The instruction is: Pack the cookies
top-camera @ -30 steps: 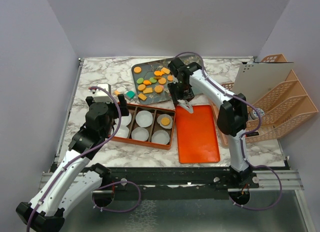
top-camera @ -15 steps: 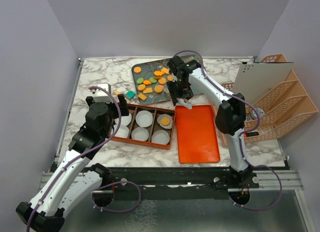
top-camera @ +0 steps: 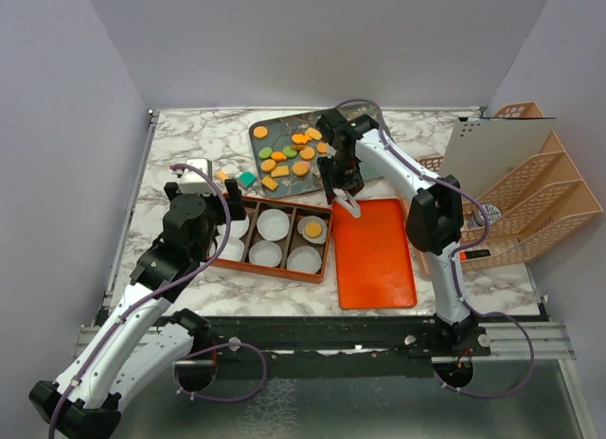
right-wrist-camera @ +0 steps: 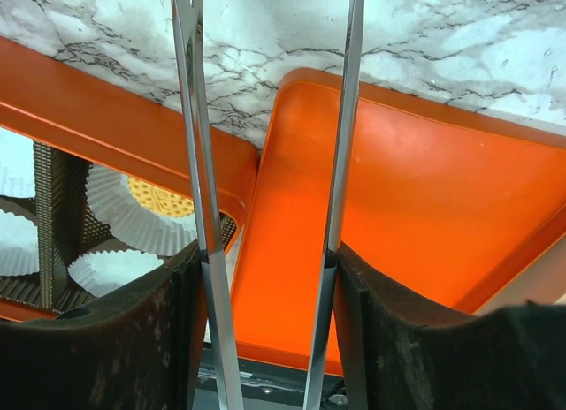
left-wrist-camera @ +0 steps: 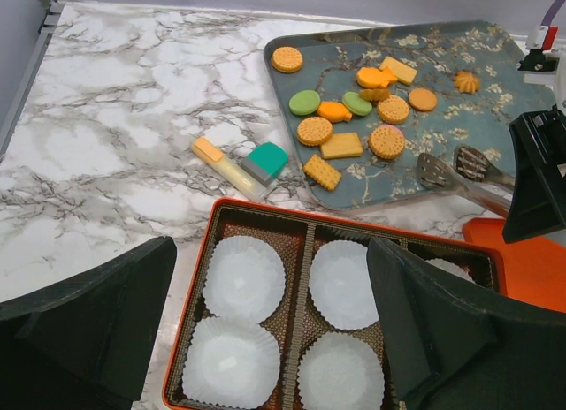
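The cookies (top-camera: 289,155) lie loose on a dark patterned tray (top-camera: 275,130) at the back: orange rounds and squares and a few green ovals (left-wrist-camera: 305,102). One round cookie (top-camera: 311,230) sits in a paper cup of the orange box (top-camera: 284,273); it also shows in the right wrist view (right-wrist-camera: 159,198). My right gripper (top-camera: 343,179) is shut on metal tongs (right-wrist-camera: 196,118), whose arms stand apart between the pads (right-wrist-camera: 181,322). The tongs' tips (left-wrist-camera: 460,176) hang empty over the tray's near edge. My left gripper (left-wrist-camera: 265,330) hovers open above the box's white cups (left-wrist-camera: 243,277).
An orange lid (top-camera: 374,254) lies flat right of the box. A teal block and a yellow one (left-wrist-camera: 265,160) rest on the marble beside the tray. Peach baskets (top-camera: 540,202) and a white board (top-camera: 492,146) stand at the right.
My right gripper has shifted slightly left with the tongs, and the tongs' arms have closed a little. The left arm has not moved.
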`<action>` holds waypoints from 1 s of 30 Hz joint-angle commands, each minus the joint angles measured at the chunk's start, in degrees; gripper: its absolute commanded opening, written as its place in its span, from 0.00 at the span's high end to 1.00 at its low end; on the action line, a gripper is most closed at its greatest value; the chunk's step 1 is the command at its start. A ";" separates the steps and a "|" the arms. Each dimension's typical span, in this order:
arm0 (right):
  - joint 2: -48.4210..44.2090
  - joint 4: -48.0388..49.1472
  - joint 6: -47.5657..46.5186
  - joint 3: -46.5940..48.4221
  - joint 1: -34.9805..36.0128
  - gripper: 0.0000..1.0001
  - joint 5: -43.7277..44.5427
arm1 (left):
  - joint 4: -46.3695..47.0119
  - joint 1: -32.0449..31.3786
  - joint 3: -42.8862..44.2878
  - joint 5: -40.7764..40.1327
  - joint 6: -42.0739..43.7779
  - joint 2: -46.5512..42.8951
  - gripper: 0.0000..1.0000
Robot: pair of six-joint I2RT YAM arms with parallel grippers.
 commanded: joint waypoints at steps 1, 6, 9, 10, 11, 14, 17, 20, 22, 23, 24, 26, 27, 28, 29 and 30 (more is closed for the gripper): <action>1.19 -3.21 1.73 2.23 -0.25 0.45 -0.66 | 0.88 -0.66 -0.55 -1.74 0.82 -0.05 0.02; 1.75 -3.77 2.01 2.32 -0.25 0.47 -0.89 | 0.88 -1.04 -0.57 -1.90 0.91 -0.31 0.02; 2.19 -3.38 2.17 2.61 -0.27 0.48 -1.38 | 0.88 -1.07 -0.55 -2.01 0.91 -0.43 0.02; 2.35 -3.47 2.19 2.98 -0.22 0.48 -1.48 | 0.88 -1.07 -0.55 -2.01 0.91 -0.43 0.02; 2.60 -3.74 2.19 3.40 -0.26 0.48 -1.65 | 0.88 -1.07 -0.55 -2.01 0.86 -0.51 0.02; 3.33 -4.15 2.10 4.73 -0.28 0.48 -1.15 | 0.88 -1.15 -0.55 -2.05 0.99 -0.53 0.02; 4.18 -4.59 2.03 5.56 -0.27 0.48 -0.93 | 0.90 -1.15 -0.55 -2.16 0.94 -0.66 0.02; 4.78 -5.07 1.93 5.84 -0.28 0.47 -0.64 | 0.82 -1.15 -0.63 -2.10 0.95 -0.70 0.02; 4.74 -5.25 1.92 5.84 -0.28 0.47 -0.29 | 0.84 -1.15 -0.63 -2.10 1.00 -0.64 0.02; 4.78 -5.29 1.91 5.78 -0.26 0.47 -0.23 | 0.88 -1.15 -0.63 -2.05 0.99 -0.63 0.02; 4.79 -5.29 1.85 5.68 -0.27 0.47 -0.28 | 0.88 -1.15 -0.63 -2.02 1.00 -0.65 0.02; 4.65 -5.10 1.77 5.43 -0.27 0.49 -0.39 | 0.88 -1.15 -0.63 -2.01 0.99 -0.61 0.02; 4.62 -5.04 1.73 5.40 -0.28 0.50 -0.54 | 0.88 -1.15 -0.63 -2.09 0.95 -0.60 0.02; 4.62 -5.03 1.67 5.44 -0.25 0.52 -0.69 | 0.88 -1.15 -0.63 -2.10 0.99 -0.56 0.02; 4.57 -5.03 1.60 5.67 -0.27 0.53 -0.88 | 0.90 -1.15 -0.63 -2.10 1.00 -0.52 0.02; 4.61 -5.10 1.51 5.99 -0.21 0.55 -1.12 | 0.88 -1.15 -0.63 -2.10 0.99 -0.43 0.02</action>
